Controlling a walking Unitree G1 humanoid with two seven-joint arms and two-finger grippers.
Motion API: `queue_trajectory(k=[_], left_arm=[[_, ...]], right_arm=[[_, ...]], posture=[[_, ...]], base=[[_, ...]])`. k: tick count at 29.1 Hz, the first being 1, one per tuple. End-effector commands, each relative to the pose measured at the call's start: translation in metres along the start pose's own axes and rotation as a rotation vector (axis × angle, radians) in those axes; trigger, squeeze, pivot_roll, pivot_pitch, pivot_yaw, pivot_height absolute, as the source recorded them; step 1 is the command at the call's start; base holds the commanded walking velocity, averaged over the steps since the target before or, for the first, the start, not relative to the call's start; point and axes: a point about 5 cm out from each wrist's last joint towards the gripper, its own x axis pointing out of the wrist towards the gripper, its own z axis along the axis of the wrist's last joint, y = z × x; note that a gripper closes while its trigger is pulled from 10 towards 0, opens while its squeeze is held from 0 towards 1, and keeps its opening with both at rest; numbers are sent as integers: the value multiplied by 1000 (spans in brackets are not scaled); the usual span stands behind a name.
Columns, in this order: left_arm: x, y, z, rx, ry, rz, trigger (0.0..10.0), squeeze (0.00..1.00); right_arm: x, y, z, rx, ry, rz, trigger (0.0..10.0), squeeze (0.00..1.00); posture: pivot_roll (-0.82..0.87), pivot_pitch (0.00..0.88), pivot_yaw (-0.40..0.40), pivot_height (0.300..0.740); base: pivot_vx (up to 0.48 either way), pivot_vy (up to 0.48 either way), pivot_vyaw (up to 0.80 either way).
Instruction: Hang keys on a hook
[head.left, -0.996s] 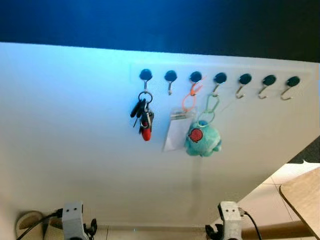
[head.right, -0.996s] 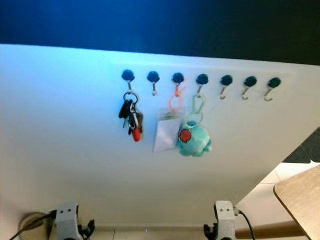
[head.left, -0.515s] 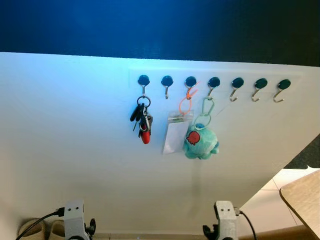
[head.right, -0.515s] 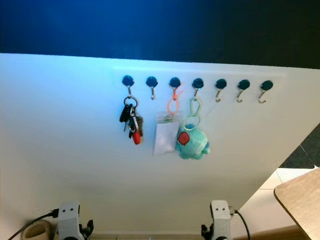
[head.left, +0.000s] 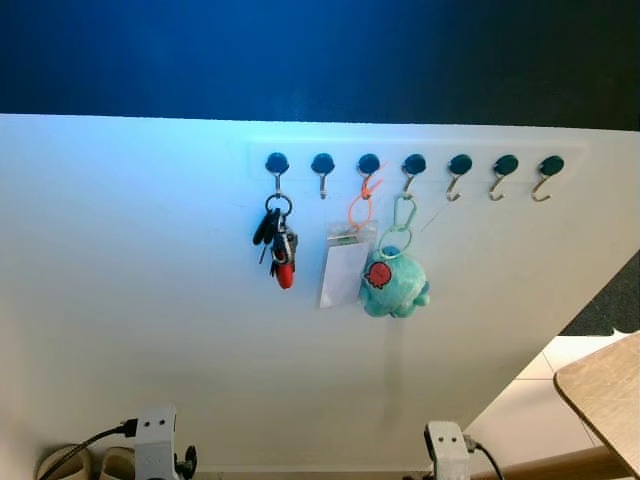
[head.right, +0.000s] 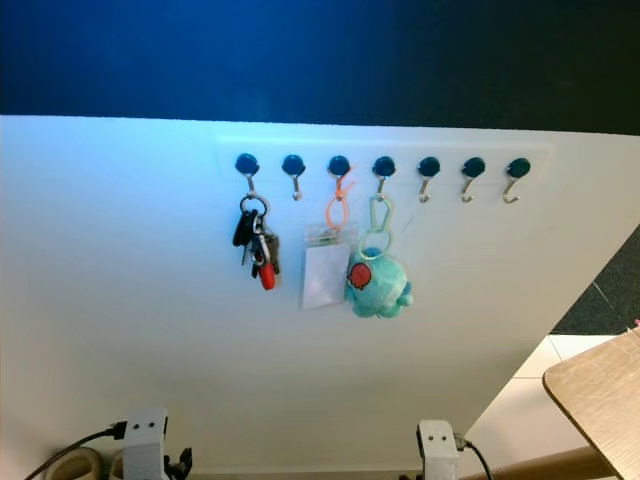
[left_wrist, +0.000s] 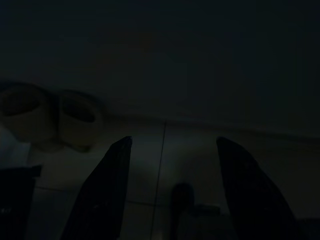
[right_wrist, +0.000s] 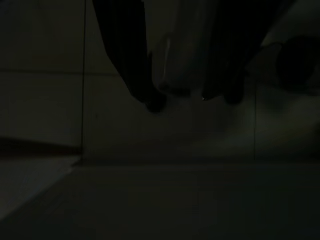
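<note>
Hanging from the leftmost hook (head.left: 277, 166) of a row of seven dark-capped metal hooks on a white wall panel (head.left: 130, 260) is the bunch of keys w/ black fobs and a red tag (head.left: 276, 245), its ring on the hook. Second hook (head.left: 322, 167) is bare. Third hook (head.left: 368, 166) carries an orange loop w/ a clear plastic badge sleeve (head.left: 343, 272); fourth hook (head.left: 413, 167) carries a pale green carabiner w/ a teal plush toy (head.left: 393, 284). Plush sits just beside the sleeve, both right of the keys. Last three hooks hold nothing. Above the panel the wall is dark blue. Corner of a light wooden desk (head.left: 605, 390) shows at lower right over pale floor tiles.

Both arms hang low. Left pincer (left_wrist: 172, 145), seen dimly in the left wrist view, has its two black fingers (left_wrist: 107, 185) spread apart, pinching nothing, above tiled floor near two pale round shapes. Right pincer (right_wrist: 192, 102), in the very dark right wrist view, also spread w/ nothing between the fingers (right_wrist: 130, 55).
</note>
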Motion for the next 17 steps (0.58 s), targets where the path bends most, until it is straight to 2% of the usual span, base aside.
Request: queue_trajectory(k=[1,9,17], left_arm=[[-1,0,-5,12,17,-12,10000,0],[-2,-1,-6,32,18,-20,10000,0],[-1,-2,-6,12,23,-22,10000,0]], right_arm=[[-2,-5,-3,13,0,-28,10000,0],[-2,-8,-4,16,9,-36,10000,0],[-2,-8,-4,19,12,-31,10000,0]], posture=[[16,38,-11,740],[13,34,-7,740],[18,34,-11,740]], base=[[0,0,0],[0,0,0],[0,0,0]])
